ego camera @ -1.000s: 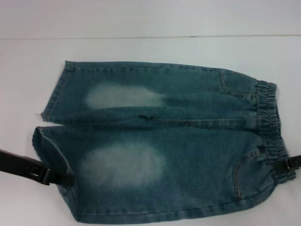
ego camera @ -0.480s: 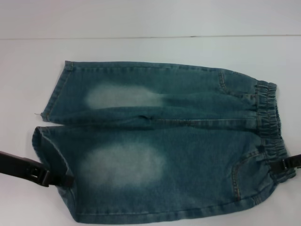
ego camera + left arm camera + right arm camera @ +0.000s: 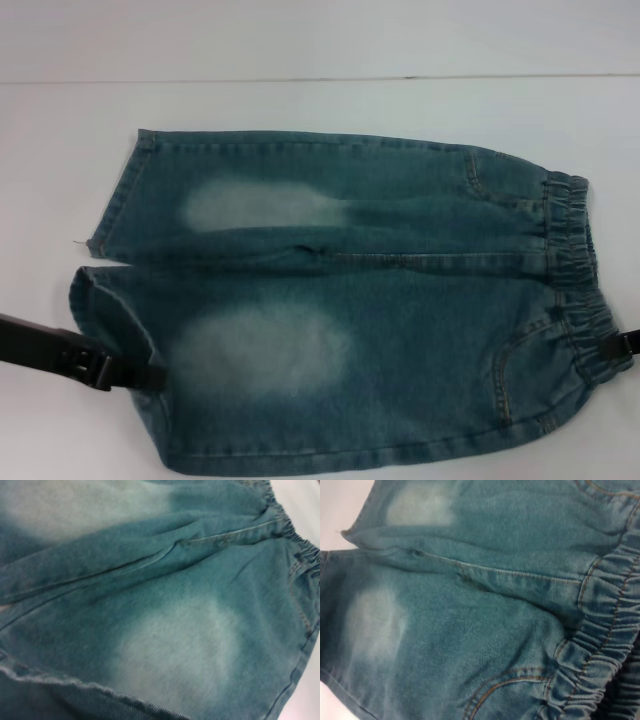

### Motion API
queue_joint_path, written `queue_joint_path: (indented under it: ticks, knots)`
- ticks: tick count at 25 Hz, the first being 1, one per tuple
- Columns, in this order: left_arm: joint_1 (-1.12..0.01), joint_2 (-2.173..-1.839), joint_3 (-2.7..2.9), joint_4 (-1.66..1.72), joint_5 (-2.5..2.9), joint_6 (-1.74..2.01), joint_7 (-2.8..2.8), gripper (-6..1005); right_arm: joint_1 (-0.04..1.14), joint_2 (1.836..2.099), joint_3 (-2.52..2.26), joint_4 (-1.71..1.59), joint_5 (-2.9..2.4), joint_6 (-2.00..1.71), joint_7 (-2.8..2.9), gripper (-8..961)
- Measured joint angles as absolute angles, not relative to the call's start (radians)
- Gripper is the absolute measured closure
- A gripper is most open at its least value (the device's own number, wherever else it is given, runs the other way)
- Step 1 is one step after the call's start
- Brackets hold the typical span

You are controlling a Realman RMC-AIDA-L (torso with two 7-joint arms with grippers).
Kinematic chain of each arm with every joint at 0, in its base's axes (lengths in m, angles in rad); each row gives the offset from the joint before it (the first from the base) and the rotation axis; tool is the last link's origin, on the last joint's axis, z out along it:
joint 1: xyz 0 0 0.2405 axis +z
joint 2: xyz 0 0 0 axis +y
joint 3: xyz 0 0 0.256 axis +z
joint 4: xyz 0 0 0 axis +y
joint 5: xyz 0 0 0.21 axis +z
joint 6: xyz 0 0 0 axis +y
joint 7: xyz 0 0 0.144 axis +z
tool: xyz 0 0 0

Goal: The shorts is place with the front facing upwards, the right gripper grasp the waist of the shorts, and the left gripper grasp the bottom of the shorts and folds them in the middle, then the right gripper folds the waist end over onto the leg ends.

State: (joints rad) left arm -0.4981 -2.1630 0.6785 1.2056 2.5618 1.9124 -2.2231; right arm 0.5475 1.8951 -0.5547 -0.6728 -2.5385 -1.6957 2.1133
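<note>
Blue denim shorts (image 3: 340,300) lie flat, front side up, on the white table (image 3: 60,150), with the elastic waistband (image 3: 575,270) at the right and the two leg ends at the left. My left gripper (image 3: 148,377) touches the hem of the near leg (image 3: 115,320), which curls up slightly there. My right gripper (image 3: 620,348) sits at the near end of the waistband, mostly cut off by the picture's edge. In the left wrist view the shorts' near leg (image 3: 175,630) and its hem (image 3: 75,685) fill the picture. The right wrist view is taken up by the waistband (image 3: 605,630) and the crotch seam (image 3: 485,570).
The table's far edge (image 3: 320,78) runs behind the shorts. Bare white surface lies to the left of the leg ends and beyond the far leg (image 3: 280,190).
The left gripper has slid a little to the right into the near leg's hem. The right gripper has shifted slightly toward the picture's right edge. The shorts lie as before.
</note>
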Motion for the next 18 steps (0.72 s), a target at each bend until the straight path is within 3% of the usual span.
queue_joint_path:
  ticks: [8, 18]
  knots:
    - [-0.492, -2.162, 0.674, 1.198, 2.511, 1.909, -2.219, 934, 0.543, 1.889, -0.515, -0.675, -2.525, -1.734, 2.069, 913]
    - [-0.487, -2.159, 0.648, 1.187, 2.46, 1.883, -2.192, 934, 0.535, 1.874, -0.438, -0.662, -2.392, -1.78, 2.058, 914]
